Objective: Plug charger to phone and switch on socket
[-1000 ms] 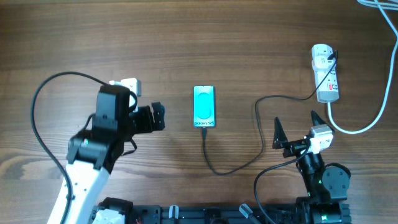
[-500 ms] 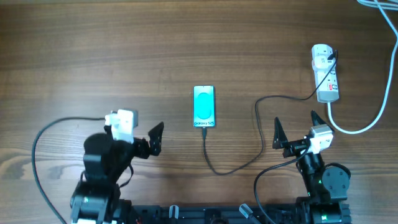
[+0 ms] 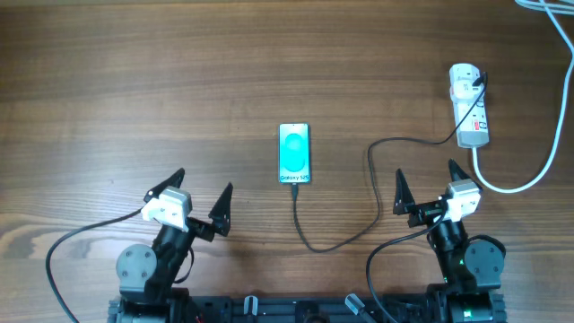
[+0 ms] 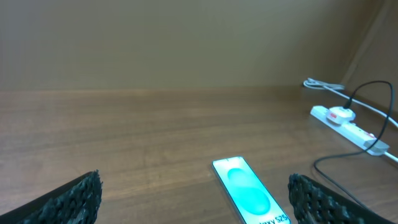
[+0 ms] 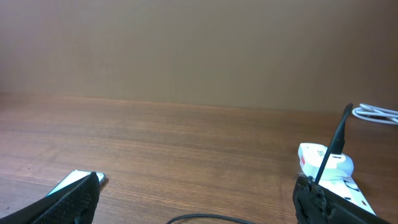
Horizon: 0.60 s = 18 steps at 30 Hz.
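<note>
- While the right gripper [image 3: 425, 175] has kept its place, the left gripper [image 3: 202, 184] has pulled back. A second ago it hung just left of the phone [image 3: 294, 153]; now it hangs a little nearer the robot, slightly farther from the phone.
- Both pairs of jaws stand wide and hold nothing. The left wrist view shows dark finger pads [image 4: 68, 199] in its lower corners, with the phone on the table between.
- The phone lies flat mid-table, screen lit turquoise, lettered end toward the robot. It has not shifted in that second.
- The charger [image 3: 295, 206] meets the phone's near end, loops right, climbs, and runs to the adapter [image 3: 464, 76] at the far end of the socket [image 3: 469, 106]. From overhead the tip looks seated in the phone, though the joint is too small to be sure.
- As I judge it, the left arm's retreat marks the plugging as finished, leaving only the switch.
- The socket lies far right, well apart from both grippers but nearer the right one, so that arm seems the one to reach it.
- Whether the switch is already on cannot be told. The red mark [image 4: 339, 114] shows in the left wrist view, but its position does not.
- The cord [image 3: 516, 190] curls from the socket's near end toward the right edge, away from the phone.
- No container is in view.
</note>
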Motion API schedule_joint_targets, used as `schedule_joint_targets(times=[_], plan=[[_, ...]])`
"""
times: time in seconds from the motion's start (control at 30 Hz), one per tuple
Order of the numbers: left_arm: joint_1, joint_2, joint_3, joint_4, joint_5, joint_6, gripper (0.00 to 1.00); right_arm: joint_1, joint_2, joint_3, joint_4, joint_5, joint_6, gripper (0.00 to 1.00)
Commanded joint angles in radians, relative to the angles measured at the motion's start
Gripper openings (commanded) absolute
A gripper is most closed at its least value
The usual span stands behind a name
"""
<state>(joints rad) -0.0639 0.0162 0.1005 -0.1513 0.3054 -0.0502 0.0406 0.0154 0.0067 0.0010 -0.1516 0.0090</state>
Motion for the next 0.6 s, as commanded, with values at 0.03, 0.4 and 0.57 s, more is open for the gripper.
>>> schedule_joint_targets(times=[0.03,0.4,0.57], plan=[[0.011,-0.014,-0.091,0.107,-0.052,-0.090,1.00,0.005,-0.008,0.000,0.006,0.014,-0.008,1.00],[0.011,-0.014,-0.095,0.090,-0.130,-0.088,1.00,0.005,-0.008,0.000,0.006,0.014,-0.008,1.00],[0.026,-0.014,-0.095,0.088,-0.148,0.054,1.00,0.005,-0.008,0.000,0.006,0.014,-0.008,1.00]])
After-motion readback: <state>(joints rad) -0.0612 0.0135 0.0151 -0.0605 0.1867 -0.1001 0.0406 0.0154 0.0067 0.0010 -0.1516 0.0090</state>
